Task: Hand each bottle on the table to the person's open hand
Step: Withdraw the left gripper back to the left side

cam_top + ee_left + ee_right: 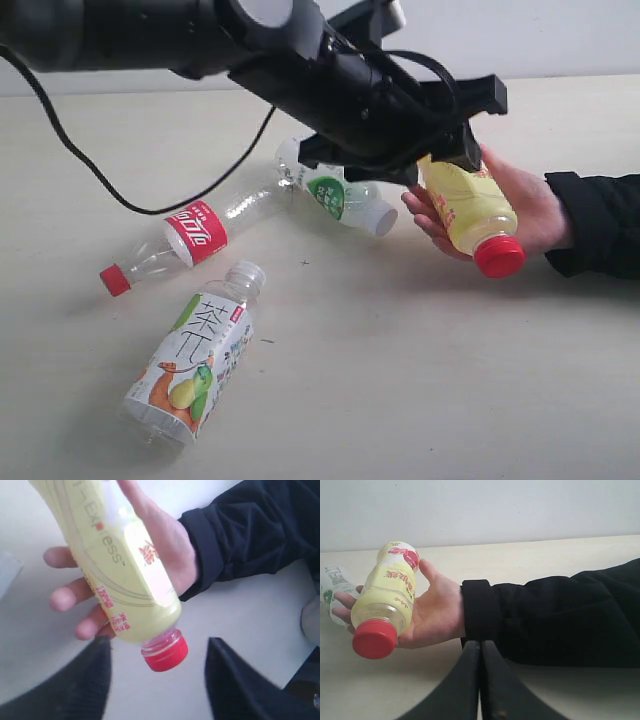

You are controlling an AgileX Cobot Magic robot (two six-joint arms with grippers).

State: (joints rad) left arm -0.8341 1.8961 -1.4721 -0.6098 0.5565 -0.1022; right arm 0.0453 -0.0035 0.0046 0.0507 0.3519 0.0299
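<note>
Item: yellow bottle, lying in the hand at 3 o'clock over the table; handover seemingly finishing. Left gripper fingers standing apart, off it; right gripper fingers pressing together. Next, likely: fetching tea bottle, 7 o'clock.

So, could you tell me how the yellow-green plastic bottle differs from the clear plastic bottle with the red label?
The yellow-green plastic bottle lies in the person's open hand; the clear red-labelled bottle lies on the cream table. The first looks opaque yellow, the second see-through. Both have red caps.
</note>
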